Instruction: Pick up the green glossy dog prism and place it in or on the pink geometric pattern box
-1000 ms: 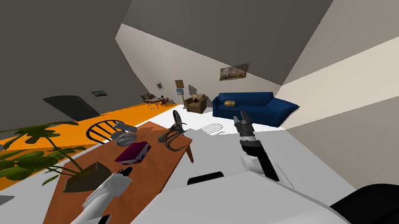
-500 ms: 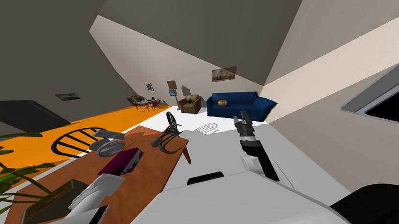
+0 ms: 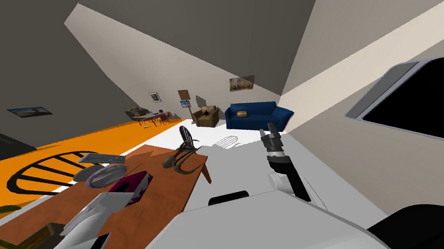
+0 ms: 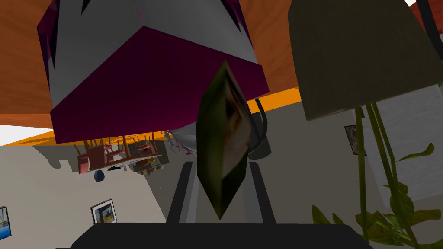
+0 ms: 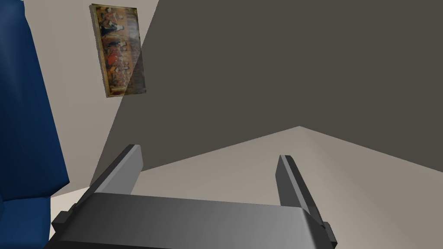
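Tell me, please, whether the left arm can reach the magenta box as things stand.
Probably yes: the left gripper, shut on the green prism, faces the magenta box on the brown table with nothing between them; the plant pot stands aside.

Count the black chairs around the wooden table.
2. One black chair stands along the wooden table's left side; the second black chair stands at its far end. Others may be hidden at the near end, behind my chest and arm.

Hard, uneven light; walls (image 3: 397, 50) splay toward head view's corners.
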Controlling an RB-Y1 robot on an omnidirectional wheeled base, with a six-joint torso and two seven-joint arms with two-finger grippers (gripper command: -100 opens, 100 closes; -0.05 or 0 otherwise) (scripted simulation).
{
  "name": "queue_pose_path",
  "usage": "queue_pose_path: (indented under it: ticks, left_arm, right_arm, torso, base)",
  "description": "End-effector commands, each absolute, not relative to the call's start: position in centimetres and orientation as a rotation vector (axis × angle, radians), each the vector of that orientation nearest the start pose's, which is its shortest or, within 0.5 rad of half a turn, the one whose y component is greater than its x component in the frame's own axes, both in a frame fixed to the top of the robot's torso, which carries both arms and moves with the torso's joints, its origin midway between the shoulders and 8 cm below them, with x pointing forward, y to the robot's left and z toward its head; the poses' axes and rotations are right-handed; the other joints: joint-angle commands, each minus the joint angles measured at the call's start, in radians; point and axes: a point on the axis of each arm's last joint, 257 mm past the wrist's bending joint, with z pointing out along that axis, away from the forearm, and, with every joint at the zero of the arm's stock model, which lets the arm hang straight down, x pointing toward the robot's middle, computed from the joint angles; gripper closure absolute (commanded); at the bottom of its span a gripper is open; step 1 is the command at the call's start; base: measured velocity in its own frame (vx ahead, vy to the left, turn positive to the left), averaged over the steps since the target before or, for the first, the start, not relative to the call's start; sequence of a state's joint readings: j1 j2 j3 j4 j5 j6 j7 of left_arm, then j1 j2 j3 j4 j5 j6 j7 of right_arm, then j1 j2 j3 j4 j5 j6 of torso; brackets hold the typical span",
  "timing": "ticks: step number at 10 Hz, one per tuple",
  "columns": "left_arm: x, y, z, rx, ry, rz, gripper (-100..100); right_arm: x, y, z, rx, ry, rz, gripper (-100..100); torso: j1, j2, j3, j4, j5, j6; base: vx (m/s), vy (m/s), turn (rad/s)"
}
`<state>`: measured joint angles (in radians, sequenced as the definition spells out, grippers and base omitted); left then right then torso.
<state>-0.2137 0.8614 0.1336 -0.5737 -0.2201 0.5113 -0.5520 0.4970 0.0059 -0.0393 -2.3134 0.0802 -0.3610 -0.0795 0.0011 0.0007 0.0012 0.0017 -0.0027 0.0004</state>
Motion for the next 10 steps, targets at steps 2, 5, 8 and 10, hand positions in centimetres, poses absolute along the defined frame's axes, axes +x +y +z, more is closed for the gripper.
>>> queue_pose_path:
  ticks: [2, 5, 8, 10]
  left_arm:
    - [31.6, 81.7, -31.9, -1.043, 1.983, 0.882, 100]
    - [27.7, 82.8, -33.3, -1.14, 2.004, 0.927, 100]
    - [27.7, 82.8, -33.3, -1.14, 2.004, 0.927, 100]
    - [27.5, 83.2, -32.7, -1.172, 1.985, 0.919, 100]
  right_arm:
    - [35.9, -28.9, 1.3, 0.728, 0.694, 1.255, 0]
    - [35.9, -28.9, 1.3, 0.728, 0.694, 1.255, 0]
    - [35.9, -28.9, 1.3, 0.728, 0.694, 1.255, 0]
    - [35.9, -28.9, 1.3, 0.728, 0.694, 1.255, 0]
  torso:
    - [-0.002, 0.0, 0.0, 0.0, 0.0, -0.001]
    - [-0.005, 0.0, 0.0, -0.001, 0.001, -0.002]
    - [-0.003, 0.001, 0.001, 0.0, 0.0, -0.002]
    - [-0.003, 0.001, 0.001, 0.001, 0.0, -0.001]
  base:
    - [-0.009, 0.018, 0.036]
    - [0.002, 0.0, -0.039]
    - [-0.01, 0.018, -0.022]
    - [-0.014, 0.024, -0.083]
